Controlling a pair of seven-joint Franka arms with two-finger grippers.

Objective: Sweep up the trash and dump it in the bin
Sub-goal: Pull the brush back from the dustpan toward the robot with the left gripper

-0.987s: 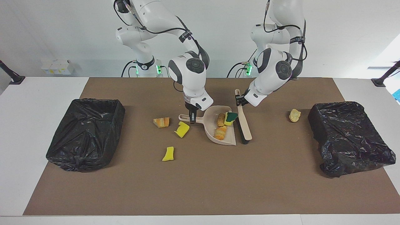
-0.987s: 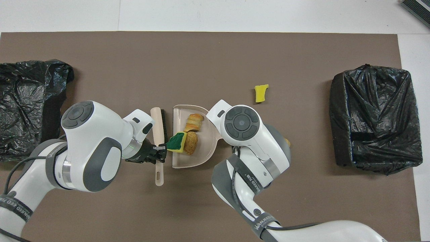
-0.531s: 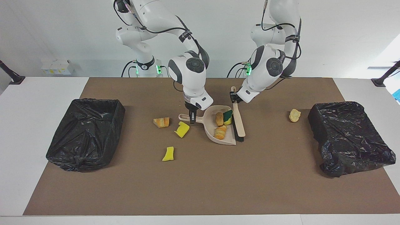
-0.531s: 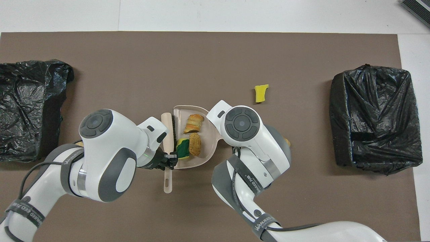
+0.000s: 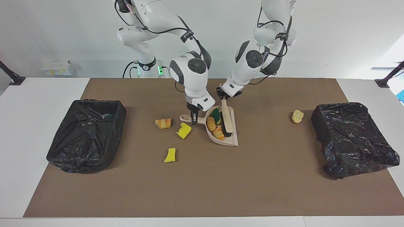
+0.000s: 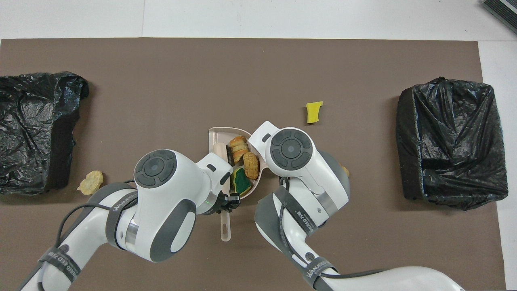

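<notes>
While the right gripper clasps the beige plastic dustpan by its handle, the left gripper grips the beige black-bristled brush inside the pan. Three trash chunks sit in the dustpan, beside the brush toward the right arm's end. Four others lie on the brown mat.

In the overhead view the right arm's wrist covers the right gripper, the dustpan handle and most of the tan lump beside it, of which only a sliver shows. The yellow sponge bit nearest the handle is wholly hidden there and appears in the facing view alone. The left arm's wrist covers part of the brush handle and the near rim of the dustpan. The bin at the left arm's end is cut off by the overhead view's edge. Both arms' upper links leave the facing view at the top. The contents of either bin cannot be told.
</notes>
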